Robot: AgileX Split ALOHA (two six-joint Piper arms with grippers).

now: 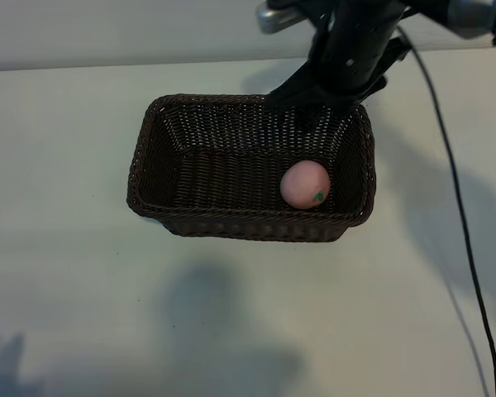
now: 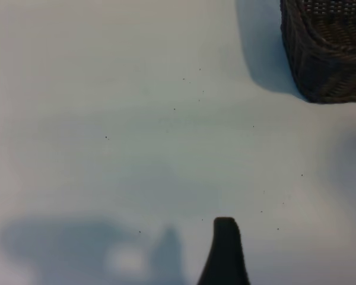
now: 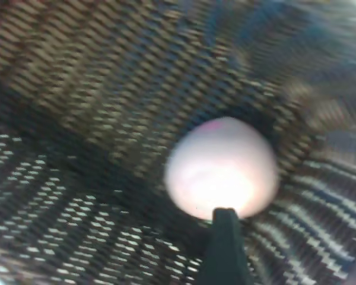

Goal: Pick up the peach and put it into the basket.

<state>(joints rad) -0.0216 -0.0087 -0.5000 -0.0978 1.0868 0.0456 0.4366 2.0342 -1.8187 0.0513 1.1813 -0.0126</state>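
- Peach, a small round pale-pink fruit (image 1: 305, 184) with a tiny green leaf mark, lies on the floor of the large rectangular dark-brown woven wicker basket (image 1: 190, 225), toward its right end and close to the near wall.
- Nothing grips the fruit; from the right wrist camera it sits free on the weave, beyond the one dark fingertip (image 3: 225, 237) that shows there.
- Right gripper (image 1: 326, 91) hangs above the far rim of the basket, near its right corner, pointing steeply down. Its jaws stand apart and carry nothing.
- Left gripper shows only in its own wrist camera as one dark fingertip (image 2: 225, 249) over bare pale tabletop (image 2: 118, 119), with a corner of the basket off to one side; whether those jaws are wide or closed I cannot tell from what shows.
- To my eye the placing is done and the step in hand is the release and retreat.
- Next, I'd judge, the right arm need only lift clear without clipping the braided rim.
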